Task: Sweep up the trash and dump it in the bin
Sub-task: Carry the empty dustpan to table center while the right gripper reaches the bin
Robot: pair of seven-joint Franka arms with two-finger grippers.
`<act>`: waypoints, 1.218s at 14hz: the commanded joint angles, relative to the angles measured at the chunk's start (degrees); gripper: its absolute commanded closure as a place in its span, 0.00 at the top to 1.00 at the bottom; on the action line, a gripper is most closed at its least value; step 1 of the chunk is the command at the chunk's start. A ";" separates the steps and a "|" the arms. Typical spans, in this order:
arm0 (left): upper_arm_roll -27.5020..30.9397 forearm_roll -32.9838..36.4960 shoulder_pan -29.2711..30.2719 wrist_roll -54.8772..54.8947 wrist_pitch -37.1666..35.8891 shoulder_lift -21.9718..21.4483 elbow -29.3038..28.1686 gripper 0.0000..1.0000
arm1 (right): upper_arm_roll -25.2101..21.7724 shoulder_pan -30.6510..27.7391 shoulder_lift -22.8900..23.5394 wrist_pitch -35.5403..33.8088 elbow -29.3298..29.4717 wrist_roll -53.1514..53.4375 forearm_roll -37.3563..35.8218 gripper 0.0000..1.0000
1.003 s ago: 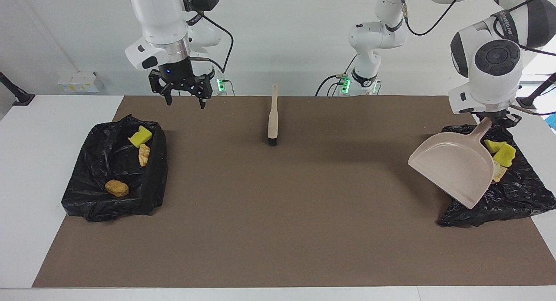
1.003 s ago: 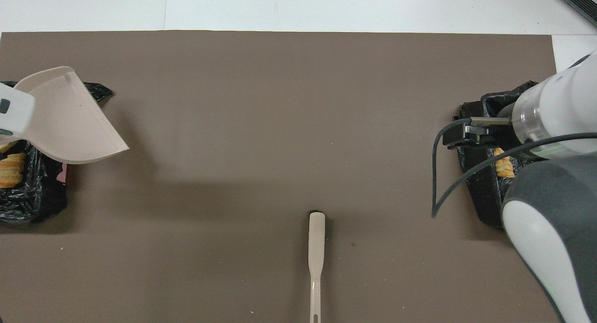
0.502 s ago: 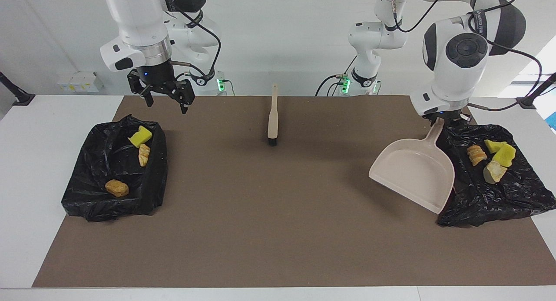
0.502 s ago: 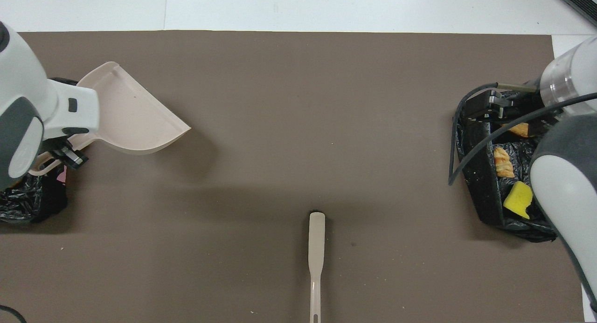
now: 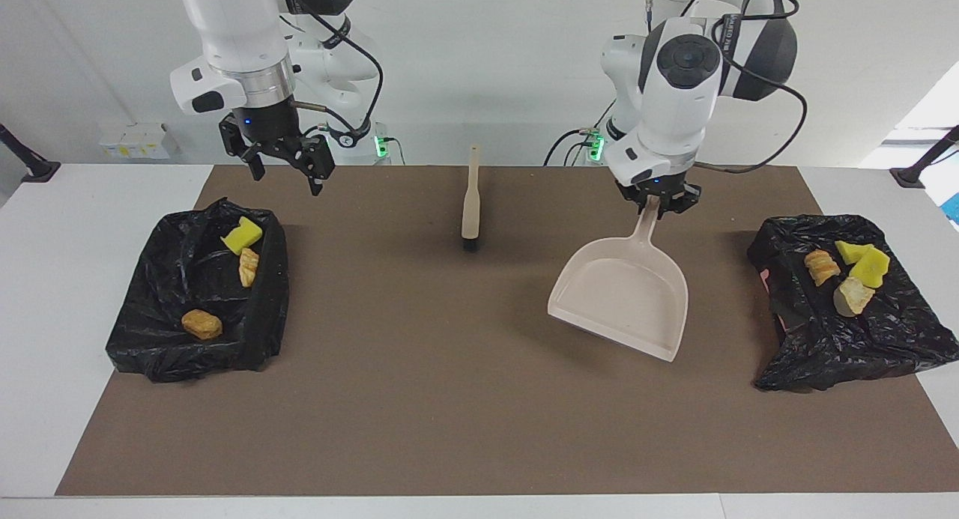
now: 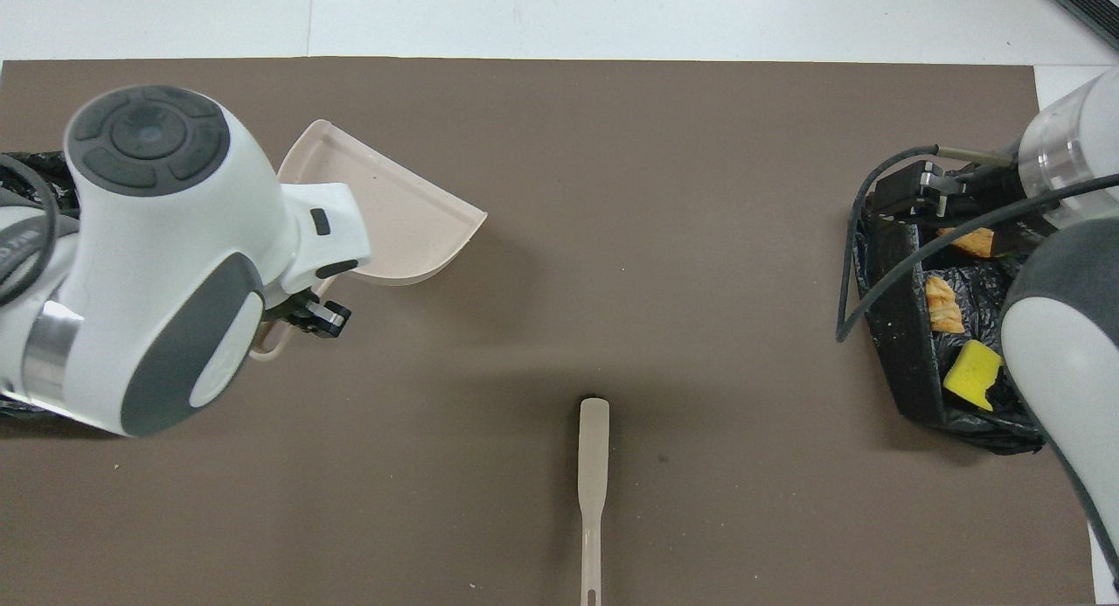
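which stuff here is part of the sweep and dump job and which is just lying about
Part of the job:
- dustpan, held by the left tool
- brush
- trash scraps in the bin bag at the right arm's end
- trash scraps in the bin bag at the left arm's end
- right tool, open, waiting

Lying about:
- white box

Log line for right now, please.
left pincer: shut on dustpan, over mat | right pincer: open, waiting | trash: in bins | brush: untouched

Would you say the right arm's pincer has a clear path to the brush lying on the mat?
Probably yes: the right pincer hangs open and empty, the brush lies alone on bare mat, and the dustpan hangs clear.
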 commanded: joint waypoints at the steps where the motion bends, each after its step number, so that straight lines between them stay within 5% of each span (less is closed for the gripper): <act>1: 1.13 -4.11 -4.46 -7.21 3.63 -1.00 -1.69 0.00 | 0.35 -1.00 -0.80 -0.65 -0.63 1.07 0.17 1.00; 6: 1.13 -6.74 -12.91 -22.41 13.71 6.99 -1.07 0.00 | -2.37 0.31 -1.33 -0.38 -0.63 0.37 1.22 1.00; 10: 1.13 -8.60 -16.61 -26.92 24.80 13.67 -1.69 0.00 | -9.75 4.18 -2.03 -1.09 -1.06 -0.33 5.44 1.00; 13: 1.39 -8.87 -21.18 -36.82 32.18 19.65 -1.25 0.00 | -10.11 4.01 -7.11 -0.39 -8.51 -2.35 5.45 1.00; 14: 1.31 -9.12 -19.79 -37.73 33.51 19.92 -1.25 0.70 | -10.90 4.09 -8.26 0.22 -10.10 -3.23 5.45 1.00; 15: 1.31 -9.13 -19.17 -38.08 33.00 19.66 -1.16 1.00 | -11.25 4.01 -8.28 1.01 -10.21 -3.50 5.45 1.00; 17: 1.66 -9.13 -18.55 -38.52 30.81 17.39 -1.25 1.00 | -12.31 4.09 -8.19 0.85 -10.29 -4.63 5.45 1.00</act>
